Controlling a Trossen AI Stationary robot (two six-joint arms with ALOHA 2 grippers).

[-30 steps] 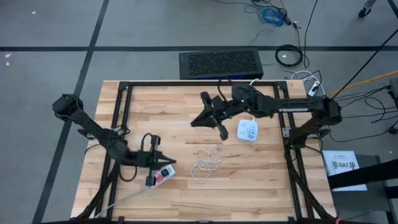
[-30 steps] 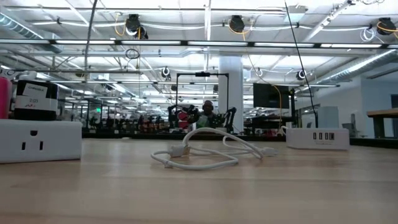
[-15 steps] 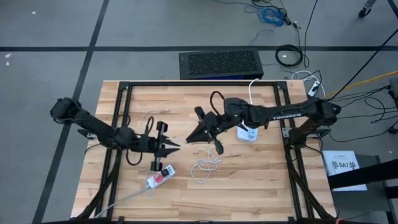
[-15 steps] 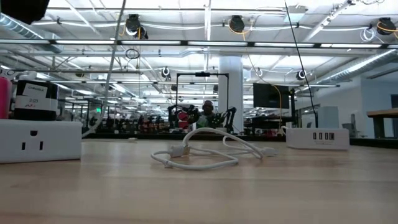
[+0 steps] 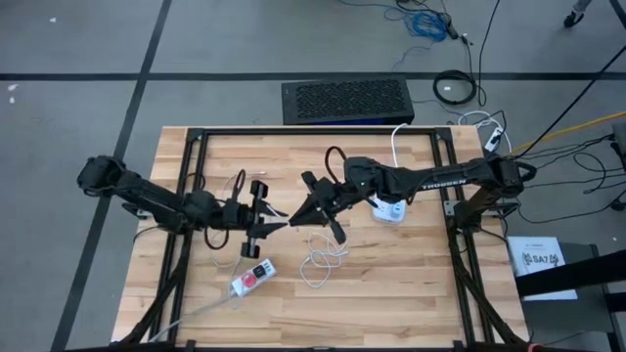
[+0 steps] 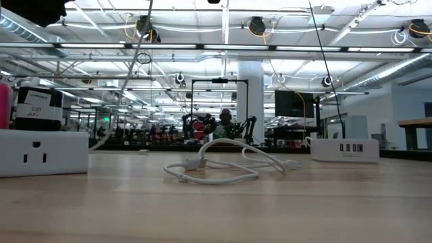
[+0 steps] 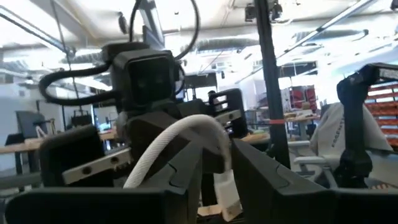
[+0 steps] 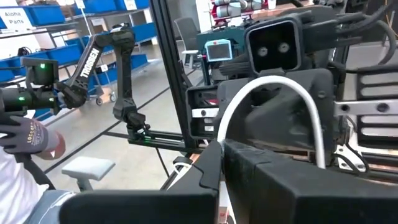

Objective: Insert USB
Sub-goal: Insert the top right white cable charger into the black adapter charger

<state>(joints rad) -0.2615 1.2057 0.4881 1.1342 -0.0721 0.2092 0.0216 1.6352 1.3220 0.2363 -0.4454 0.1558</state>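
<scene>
Wood-plank table point(image 5: 391, 293), black frame rails along edges. White cable point(image 5: 323, 262) coiled loosely just past centre toward 5 o'clock, flat on wood. White power strip point(image 5: 252, 277) with red plug-in adapter at 7 o'clock, angled, its cord running off toward 7 o'clock corner. White USB hub point(image 5: 391, 206) at 3 o'clock, partly under arm. Low view: cable point(image 6: 223, 165) mid-table, outlet block point(image 6: 42, 152) at 9 o'clock, hub point(image 6: 344, 149) at 3 o'clock, well apart.

Low view crops the power strip point(image 6: 42, 152); both arms cut off overhead.
</scene>
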